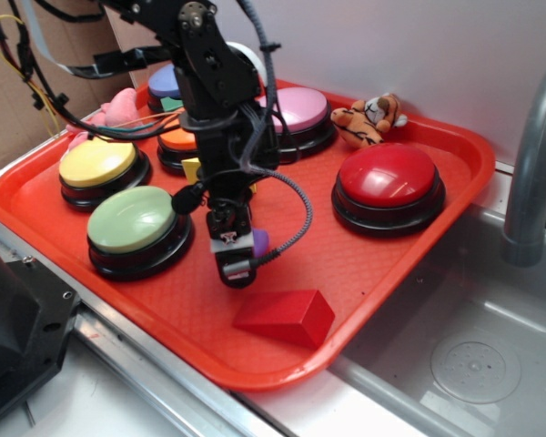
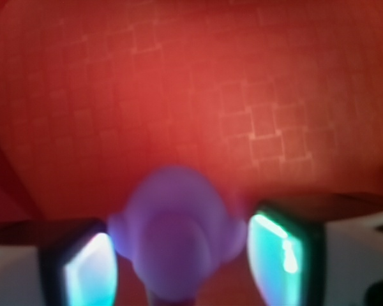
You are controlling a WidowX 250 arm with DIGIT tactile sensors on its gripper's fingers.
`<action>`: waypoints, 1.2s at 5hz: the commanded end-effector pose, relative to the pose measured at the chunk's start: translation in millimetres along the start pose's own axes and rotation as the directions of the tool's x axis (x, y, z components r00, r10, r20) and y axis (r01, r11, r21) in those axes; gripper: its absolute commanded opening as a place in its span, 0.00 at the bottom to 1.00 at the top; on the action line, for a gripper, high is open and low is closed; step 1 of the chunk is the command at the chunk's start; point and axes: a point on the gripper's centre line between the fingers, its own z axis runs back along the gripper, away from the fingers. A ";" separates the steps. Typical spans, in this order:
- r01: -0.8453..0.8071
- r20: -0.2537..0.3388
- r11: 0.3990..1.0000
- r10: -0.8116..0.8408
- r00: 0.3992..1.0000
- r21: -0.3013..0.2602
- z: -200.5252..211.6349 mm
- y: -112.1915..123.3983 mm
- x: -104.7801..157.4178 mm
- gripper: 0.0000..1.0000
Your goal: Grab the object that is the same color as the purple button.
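Duck between pincer fingers

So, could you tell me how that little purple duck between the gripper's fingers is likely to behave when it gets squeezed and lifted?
The purple duck looks small and rounded, so it is probably light and may squirt or twist out between the fingers. Its smooth, glossy-looking surface suggests some slipperiness. It sits between the two pads with gaps either side, so the gripper should close centred.

No readable text or labels anywhere, though the wrist view is perhaps too blurred.
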 end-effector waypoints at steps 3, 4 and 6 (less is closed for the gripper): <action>-0.206 0.021 0.974 0.204 0.979 0.100 66.1 0.5 17.8 0.00; -0.279 0.049 0.952 0.275 0.960 0.124 98.4 9.6 17.2 0.00; -0.456 0.112 0.884 0.446 0.888 0.099 159.0 36.7 -0.4 0.00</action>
